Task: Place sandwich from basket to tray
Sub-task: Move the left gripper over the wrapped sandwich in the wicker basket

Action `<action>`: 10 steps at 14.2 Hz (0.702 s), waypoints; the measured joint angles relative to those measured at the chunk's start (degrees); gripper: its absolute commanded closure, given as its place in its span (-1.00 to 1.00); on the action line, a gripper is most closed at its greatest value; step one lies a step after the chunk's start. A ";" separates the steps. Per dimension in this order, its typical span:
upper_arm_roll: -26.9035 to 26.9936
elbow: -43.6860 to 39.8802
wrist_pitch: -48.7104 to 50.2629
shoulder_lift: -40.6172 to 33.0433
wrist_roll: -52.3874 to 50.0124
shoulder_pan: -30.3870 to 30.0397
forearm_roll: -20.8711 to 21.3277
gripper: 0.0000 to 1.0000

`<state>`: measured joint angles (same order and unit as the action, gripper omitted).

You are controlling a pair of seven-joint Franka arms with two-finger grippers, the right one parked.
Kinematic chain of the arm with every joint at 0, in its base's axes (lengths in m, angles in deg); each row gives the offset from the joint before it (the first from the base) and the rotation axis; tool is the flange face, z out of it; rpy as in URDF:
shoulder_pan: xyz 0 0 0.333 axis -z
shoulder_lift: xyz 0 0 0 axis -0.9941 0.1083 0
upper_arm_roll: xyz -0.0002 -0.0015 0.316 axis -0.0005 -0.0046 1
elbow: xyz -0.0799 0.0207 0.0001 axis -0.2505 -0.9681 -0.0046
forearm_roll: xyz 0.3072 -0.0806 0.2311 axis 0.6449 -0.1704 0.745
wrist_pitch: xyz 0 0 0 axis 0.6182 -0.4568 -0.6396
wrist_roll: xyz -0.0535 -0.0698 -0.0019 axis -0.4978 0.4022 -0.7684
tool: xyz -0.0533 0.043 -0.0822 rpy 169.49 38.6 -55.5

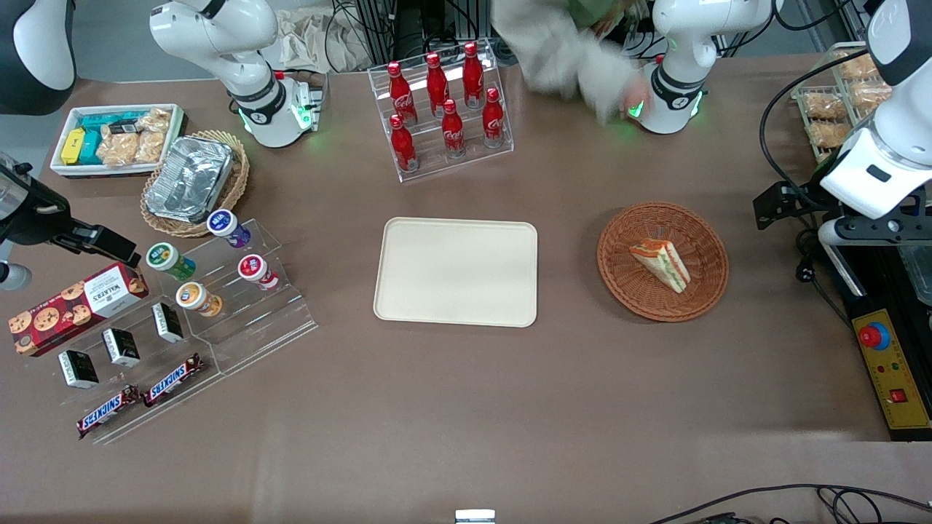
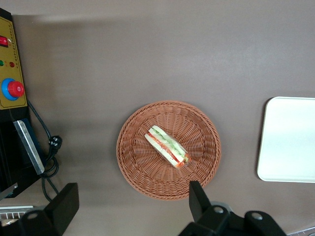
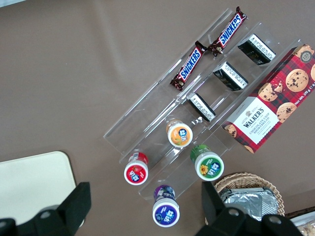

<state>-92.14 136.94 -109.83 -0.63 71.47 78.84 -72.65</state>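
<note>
Front view: the sandwich (image 1: 661, 264) lies in the round reddish-brown basket (image 1: 623, 280), a little off the basket's middle, its striped cut edge facing up. Its long axis runs on a slant, from the end farther from the camera and nearer the tray to the end nearer the camera and nearer the working arm. The cream tray (image 1: 456, 271) lies bare on the brown worktop (image 1: 451, 407), well apart from the basket and toward the parked arm's end. The left arm hangs at the working arm's end of the worktop, past the basket's rim; the hand itself can be made out from here.

Left wrist view: the camera looks straight down on the basket (image 2: 138, 162) with the sandwich (image 2: 168, 146) in it, and the hand (image 2: 132, 200) is high above the basket's edge, well clear of the wicker. Its two dark fingers (image 2: 198, 200) are spread wide with nothing between them. The wedge lies diagonally to the line joining the fingers, so I judge the wrist needs a turn before descending, to close across the short width of the bread. A corner of the tray (image 2: 288, 140) shows beside the basket.

Right wrist view: a corner of the tray (image 3: 34, 184), a clear rack of yogurt cups (image 3: 179, 134), Snickers bars and black packets, a cookie box and a basket with foil trays appear.
</note>
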 measured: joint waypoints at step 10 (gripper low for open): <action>0.04 6.27 -0.60 -0.93 -0.01 0.00 0.10 -1.00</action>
<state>-92.09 143.22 -110.43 -1.56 71.46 78.83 -72.55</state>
